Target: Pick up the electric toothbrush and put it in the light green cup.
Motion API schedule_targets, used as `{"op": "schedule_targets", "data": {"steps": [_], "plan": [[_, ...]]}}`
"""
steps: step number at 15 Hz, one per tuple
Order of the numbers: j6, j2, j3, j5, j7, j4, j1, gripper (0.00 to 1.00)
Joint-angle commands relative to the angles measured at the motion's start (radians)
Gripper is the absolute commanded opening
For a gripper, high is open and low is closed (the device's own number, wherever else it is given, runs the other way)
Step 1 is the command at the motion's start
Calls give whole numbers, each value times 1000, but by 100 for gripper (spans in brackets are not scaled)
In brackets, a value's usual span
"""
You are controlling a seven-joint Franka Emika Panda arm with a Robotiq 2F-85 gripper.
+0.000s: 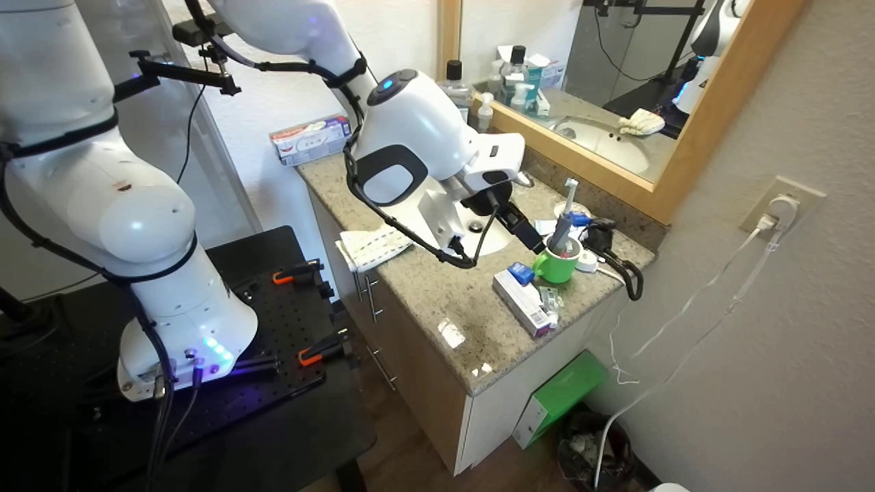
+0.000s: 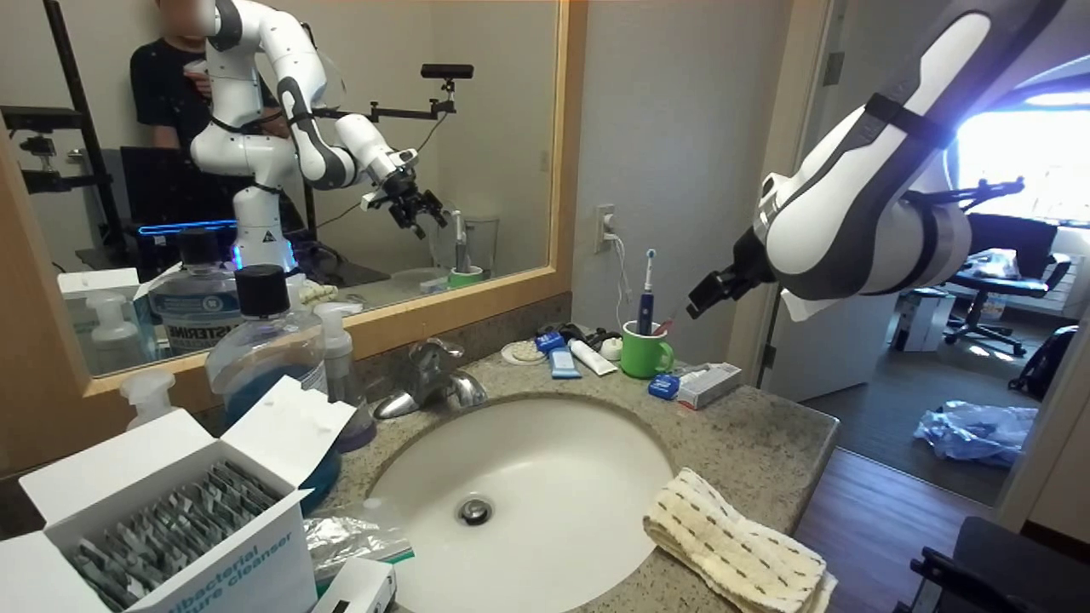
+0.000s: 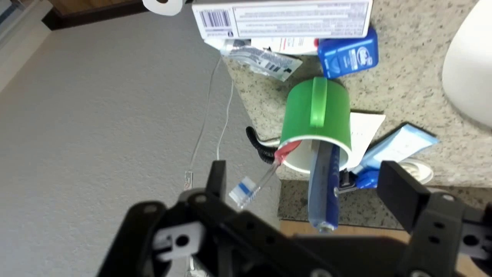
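The light green cup (image 1: 555,265), a handled mug with a white inside, stands upright on the counter in both exterior views. The electric toothbrush (image 2: 646,313), with a blue handle, stands in this cup with its brush head up. In the wrist view its handle (image 3: 324,184) rises out of the cup (image 3: 333,109) into the gap between my fingers, touching neither; its head does not show there. My gripper (image 3: 305,174) is open and holds nothing. In an exterior view the gripper (image 2: 702,296) hangs beside the toothbrush, above the rim of the cup (image 2: 640,353).
A clear manual toothbrush with a red handle (image 3: 286,150) leans in the same cup. Around it lie a blue floss box (image 3: 349,55), a toothpaste box (image 1: 523,301), a tube (image 2: 592,358) and a black cord (image 1: 625,270). The sink (image 2: 545,443), faucet (image 2: 433,375) and mirror frame (image 2: 569,153) are nearby.
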Motion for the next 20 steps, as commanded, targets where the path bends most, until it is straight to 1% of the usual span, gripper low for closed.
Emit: {"op": "schedule_targets", "data": {"steps": [1, 3, 4, 5, 10, 12, 16, 20], "plan": [[-70, -41, -73, 55, -145, -51, 80, 100], [-110, -14, -121, 72, -198, -52, 126, 100], [-75, -2, -78, 41, -131, -40, 79, 100], [-80, 0, -87, 42, -137, -42, 86, 100], [-80, 0, -85, 42, -137, -41, 85, 100], [-136, 22, -88, 40, -145, -25, 89, 100], [-182, 30, -84, 28, -158, -76, 115, 100], [-136, 61, -94, 22, -174, -161, 173, 100]]}}
